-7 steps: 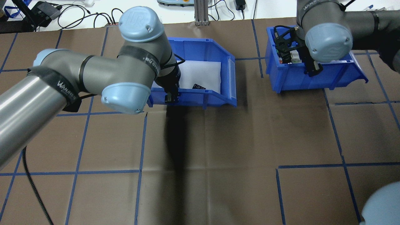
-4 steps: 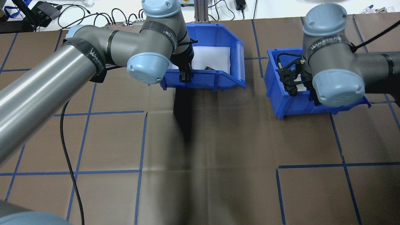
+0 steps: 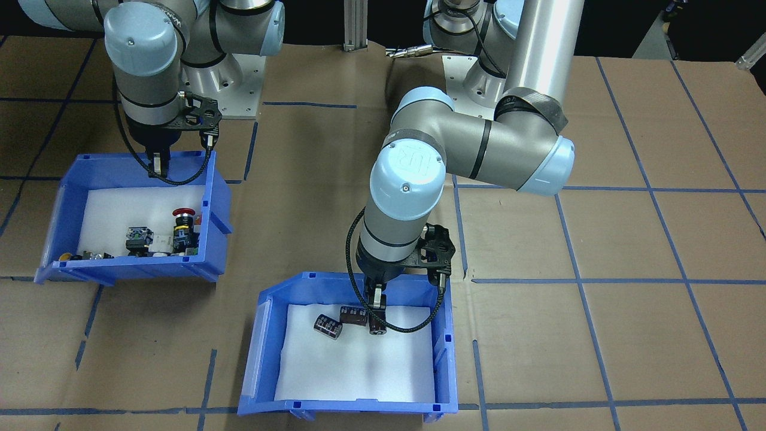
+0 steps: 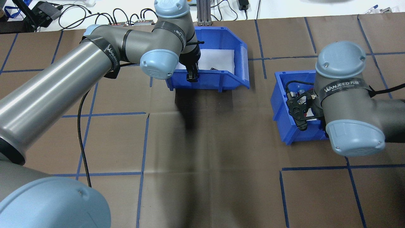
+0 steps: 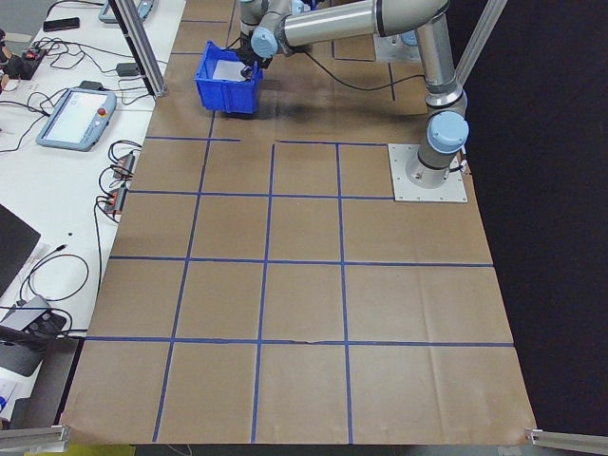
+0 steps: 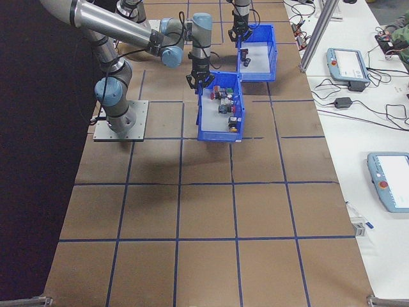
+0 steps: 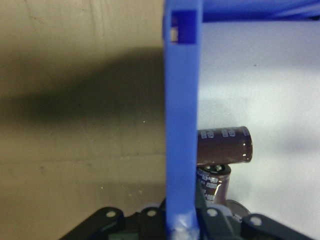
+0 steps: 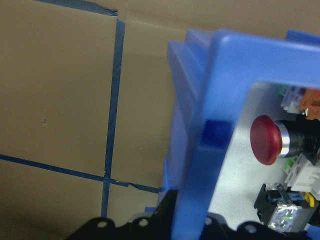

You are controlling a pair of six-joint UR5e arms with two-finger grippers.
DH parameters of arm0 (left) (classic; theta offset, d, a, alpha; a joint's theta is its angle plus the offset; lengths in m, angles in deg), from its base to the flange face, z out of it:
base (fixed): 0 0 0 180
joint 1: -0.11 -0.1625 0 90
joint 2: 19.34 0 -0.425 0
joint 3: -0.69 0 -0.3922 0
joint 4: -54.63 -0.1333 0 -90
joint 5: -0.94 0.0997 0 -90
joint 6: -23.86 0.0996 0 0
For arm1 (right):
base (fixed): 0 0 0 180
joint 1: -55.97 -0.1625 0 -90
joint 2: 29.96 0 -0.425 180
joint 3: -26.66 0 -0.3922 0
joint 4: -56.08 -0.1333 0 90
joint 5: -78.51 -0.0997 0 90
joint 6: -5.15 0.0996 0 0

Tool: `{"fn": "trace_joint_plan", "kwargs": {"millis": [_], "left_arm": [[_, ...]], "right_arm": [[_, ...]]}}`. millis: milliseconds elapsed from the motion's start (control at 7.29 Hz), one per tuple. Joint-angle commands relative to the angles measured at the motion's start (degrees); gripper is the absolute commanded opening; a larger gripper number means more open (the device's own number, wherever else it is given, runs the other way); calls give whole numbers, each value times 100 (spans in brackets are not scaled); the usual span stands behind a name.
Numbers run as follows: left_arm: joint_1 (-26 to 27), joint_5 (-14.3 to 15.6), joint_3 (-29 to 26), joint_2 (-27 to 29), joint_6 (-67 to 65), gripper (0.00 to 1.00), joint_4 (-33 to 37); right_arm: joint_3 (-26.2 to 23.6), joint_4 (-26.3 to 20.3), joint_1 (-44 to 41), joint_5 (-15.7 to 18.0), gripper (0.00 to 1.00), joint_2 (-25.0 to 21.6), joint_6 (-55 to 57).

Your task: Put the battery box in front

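battery box (image 3: 350, 353): blue bin with a white foam liner, flat on the brown counter (image 3: 598, 335), on the far side from the robot's base; the other blue bin (image 3: 131, 227) sits well apart from it, nearer the base.
orientation: its long axis runs side to side in front of the robot. in the overhead view the sloped-cut open end (image 4: 243, 63) faces the other blue bin; the wall nearest the robot is the one being gripped.
contents: three dark cylinders (image 3: 350, 317) with silver ends lie on the foam near the gripped wall, close to the pincer.
left pincer (image 3: 376, 308): straddles that near wall, one finger inside the bin, one outside. the left wrist view shows the blue wall (image 7: 182, 125) running straight between the fingers, which are closed onto it.
box relative to left pincer: the box stretches away from the pincer, out from the robot, with the pincer about midway along the near wall.
right pincer (image 3: 157, 166): clamped over the rim of the other blue bin, which holds a red mushroom button (image 8: 267, 140) and coloured switches.
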Motion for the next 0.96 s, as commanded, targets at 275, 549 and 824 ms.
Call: {"fn": "trace_joint_plan", "kwargs": {"millis": [275, 549, 824], "left_arm": [[-37, -37, -80, 22, -208, 89, 20], [-46, -1, -158, -12, -32, 94, 98], [-37, 16, -735, -231, 501, 94, 1094]], "right_arm": [[-216, -52, -29, -26, 3, -175, 50], [-462, -25, -151, -87, 3, -420, 242], [-463, -25, -947, -316, 4, -422, 1232]]}}
